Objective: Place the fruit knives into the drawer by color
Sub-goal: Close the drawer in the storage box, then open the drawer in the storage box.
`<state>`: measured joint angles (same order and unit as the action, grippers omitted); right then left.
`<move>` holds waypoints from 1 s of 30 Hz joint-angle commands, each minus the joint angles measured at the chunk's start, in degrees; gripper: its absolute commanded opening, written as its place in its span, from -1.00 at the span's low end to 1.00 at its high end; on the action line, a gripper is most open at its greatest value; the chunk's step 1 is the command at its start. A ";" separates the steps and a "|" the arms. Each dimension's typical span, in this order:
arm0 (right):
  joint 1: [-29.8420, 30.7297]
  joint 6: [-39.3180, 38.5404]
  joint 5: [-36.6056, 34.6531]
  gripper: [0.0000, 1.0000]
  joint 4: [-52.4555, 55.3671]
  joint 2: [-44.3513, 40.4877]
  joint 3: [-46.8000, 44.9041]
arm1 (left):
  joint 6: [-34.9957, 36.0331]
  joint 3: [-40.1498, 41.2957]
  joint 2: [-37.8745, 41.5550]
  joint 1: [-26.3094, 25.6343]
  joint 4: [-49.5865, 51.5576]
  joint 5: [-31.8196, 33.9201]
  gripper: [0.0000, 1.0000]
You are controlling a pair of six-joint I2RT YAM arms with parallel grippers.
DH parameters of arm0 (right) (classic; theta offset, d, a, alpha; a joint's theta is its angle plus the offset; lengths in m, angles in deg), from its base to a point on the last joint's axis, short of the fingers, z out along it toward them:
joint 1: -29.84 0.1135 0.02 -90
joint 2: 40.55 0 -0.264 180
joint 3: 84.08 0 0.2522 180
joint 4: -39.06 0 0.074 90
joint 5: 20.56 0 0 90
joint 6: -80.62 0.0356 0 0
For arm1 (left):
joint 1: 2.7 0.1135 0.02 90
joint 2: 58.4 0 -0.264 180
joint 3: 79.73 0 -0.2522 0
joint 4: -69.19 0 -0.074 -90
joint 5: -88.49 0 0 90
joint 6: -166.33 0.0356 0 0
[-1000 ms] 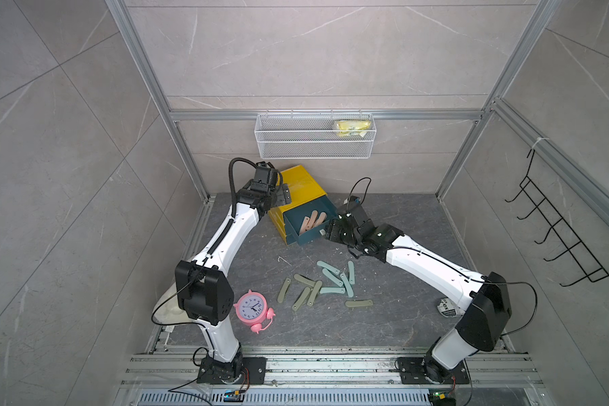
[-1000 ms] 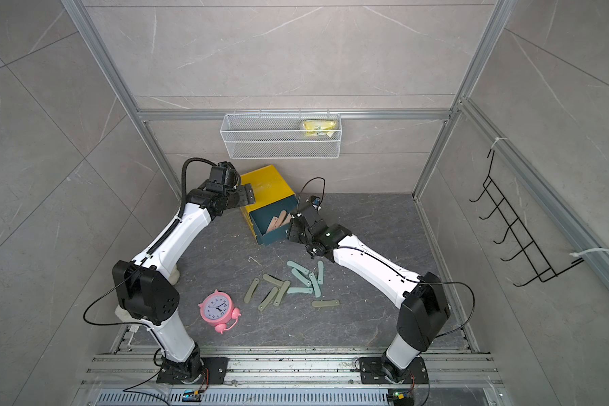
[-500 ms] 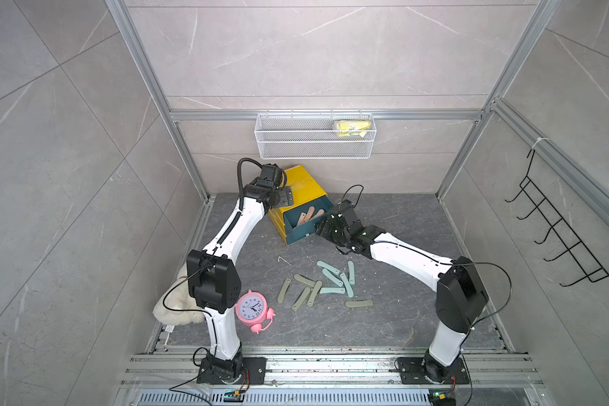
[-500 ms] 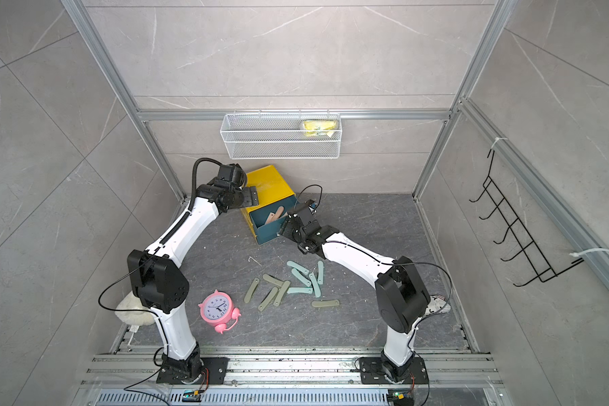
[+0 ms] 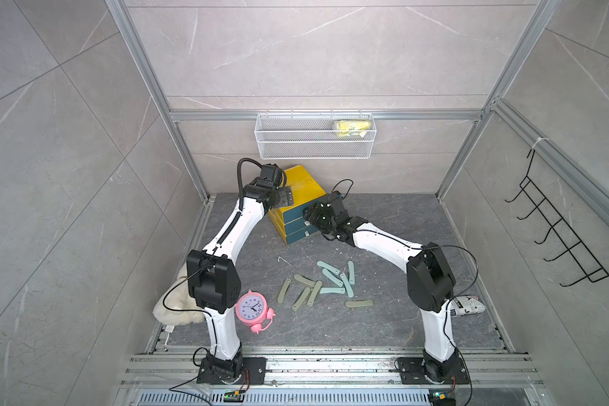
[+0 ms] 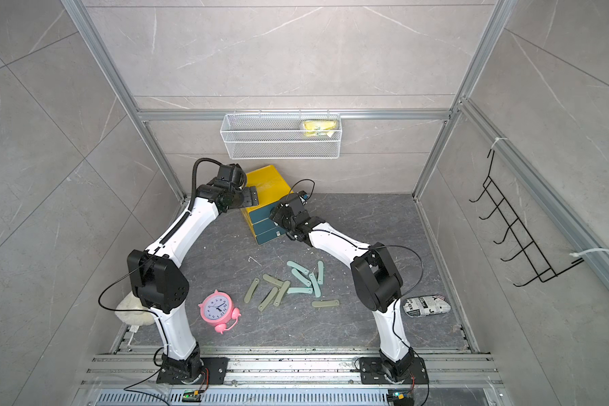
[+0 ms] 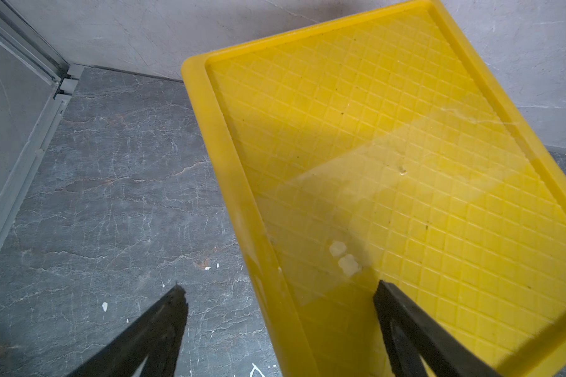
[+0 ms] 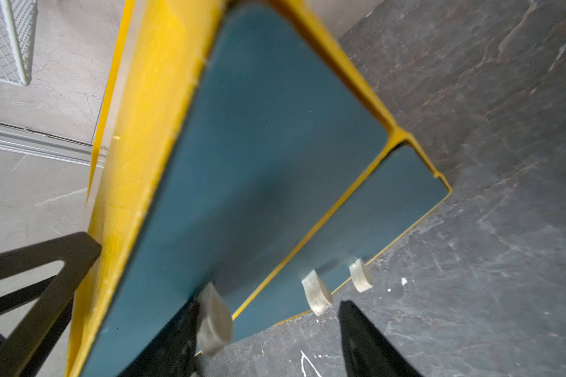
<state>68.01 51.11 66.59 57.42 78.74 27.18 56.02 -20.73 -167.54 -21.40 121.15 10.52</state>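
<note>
Seemingly between colours: all three fronts of the drawer chest [image 5: 303,184] flush and shut, nothing held. Right claw [image 8: 268,313] up against the chest's front, fingers apart and empty, with the white top pull [image 8: 214,318] just beside one finger, perhaps touching it, rather than pinched. Left claw [image 7: 279,285] spread wide too, straddling one edge of the chest's top, one finger over the yellow lid and the other over the table [image 5: 401,316] beside the chest; apparently placed to brace it. Still to sort: olive green knives [image 5: 303,293] and pale teal knives [image 5: 334,281], scattered together on the table well in front of the chest, some overlapping; no pink ones in sight. Next, probably: shift down to the middle pull [image 8: 317,295], close on it squarely, draw straight out while steadying the chest against sliding, then fetch one colour only. Worth care: small pulls set close together, easy to catch the wrong one.
</note>
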 commanded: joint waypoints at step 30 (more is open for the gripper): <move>-1.52 12.31 5.93 -0.08 -24.95 3.65 -12.16 | 2.05 0.53 -2.49 0.07 2.67 -2.76 0.85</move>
<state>66.57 62.52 71.90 33.01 80.64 13.08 56.04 -20.33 -167.74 -21.34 120.01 9.41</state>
